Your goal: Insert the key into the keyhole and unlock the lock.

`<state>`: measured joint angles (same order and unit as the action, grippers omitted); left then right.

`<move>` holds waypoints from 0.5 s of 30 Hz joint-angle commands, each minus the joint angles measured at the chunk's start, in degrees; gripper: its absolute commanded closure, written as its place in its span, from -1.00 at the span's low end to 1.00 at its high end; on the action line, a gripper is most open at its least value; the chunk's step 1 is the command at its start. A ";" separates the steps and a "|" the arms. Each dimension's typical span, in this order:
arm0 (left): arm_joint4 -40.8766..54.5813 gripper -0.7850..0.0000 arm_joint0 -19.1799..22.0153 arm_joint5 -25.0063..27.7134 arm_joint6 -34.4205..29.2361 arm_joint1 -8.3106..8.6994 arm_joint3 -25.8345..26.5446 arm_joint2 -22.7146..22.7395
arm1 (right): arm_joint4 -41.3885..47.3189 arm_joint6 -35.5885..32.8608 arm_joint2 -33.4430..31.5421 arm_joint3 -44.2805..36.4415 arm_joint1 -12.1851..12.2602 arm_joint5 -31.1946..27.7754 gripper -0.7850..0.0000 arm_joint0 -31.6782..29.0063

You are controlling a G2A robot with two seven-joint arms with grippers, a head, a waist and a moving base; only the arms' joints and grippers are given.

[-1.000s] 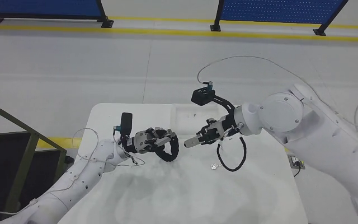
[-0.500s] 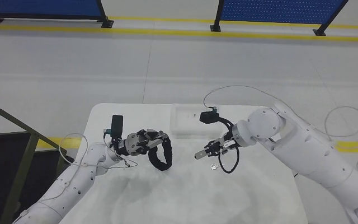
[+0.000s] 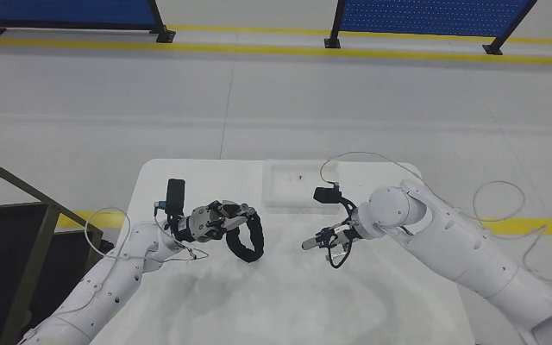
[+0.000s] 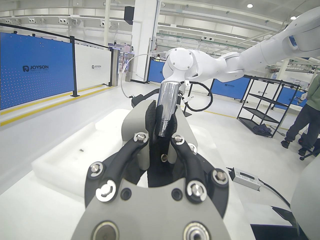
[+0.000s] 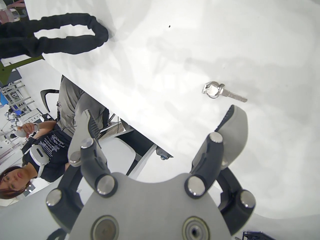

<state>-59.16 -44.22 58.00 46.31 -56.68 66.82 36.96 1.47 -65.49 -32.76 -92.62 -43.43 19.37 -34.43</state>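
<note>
On the left, the left gripper is clamped tight on the lock. It holds the shiny metal cylinder between its dark pads, above the white table. The lock's black cable loop hangs from the gripper on the side toward the other arm. On the right, the right gripper is spread wide and holds nothing. The key lies flat on the table just beyond one of its fingertips, not touching it.

Compared with a second ago, the left gripper and lock have drawn back toward the left. The gap between the two grippers, close together a second ago, has widened. The right gripper has moved away from the lock and come nearer the table, over the key.

The right wrist view shows the key clearly, a silver blade with a small ring at its head. From above I cannot pick it out beside the right gripper. The left wrist view shows the grip on the cylinder, while the top view shows mainly the loop. The top view also shows a shallow white tray at the table's far edge.
</note>
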 commanded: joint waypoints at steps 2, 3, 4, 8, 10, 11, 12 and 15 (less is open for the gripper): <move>0.01 1.00 0.00 0.00 0.00 0.00 -0.01 -0.01 | -3.09 1.51 -0.41 -1.27 0.58 0.27 -1.00 -1.72; 0.01 1.00 0.00 0.00 0.00 0.00 -0.01 -0.01 | -3.76 2.16 -0.71 -1.75 0.81 0.24 -1.00 -2.40; 0.01 1.00 0.00 0.00 0.00 0.00 -0.01 -0.01 | -4.35 3.03 -1.11 -2.27 1.06 0.07 -1.00 -3.14; 0.01 1.00 0.00 0.00 0.00 0.00 -0.01 -0.01 | -7.24 4.72 -2.59 -4.78 2.21 0.06 -1.00 -6.05; 0.01 1.00 0.00 0.00 0.00 0.00 -0.01 -0.01 | -9.31 5.44 -3.26 -6.33 2.79 0.02 -1.00 -7.38; 0.01 1.00 0.00 0.00 0.00 0.00 -0.01 -0.01 | -10.05 5.83 -3.63 -7.08 3.06 0.03 -1.00 -8.11; 0.01 1.00 0.00 0.00 0.00 0.00 -0.01 -0.01 | -11.03 6.16 -3.95 -7.78 3.34 0.03 -1.00 -8.81; 0.01 1.00 0.00 0.00 0.00 0.00 -0.01 -0.01 | -13.12 6.60 -4.99 -9.30 4.09 0.12 -1.00 -10.82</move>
<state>-59.15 -44.22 58.00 46.31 -56.68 66.81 36.96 -10.82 -59.09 -37.35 -101.39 -39.58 19.57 -44.66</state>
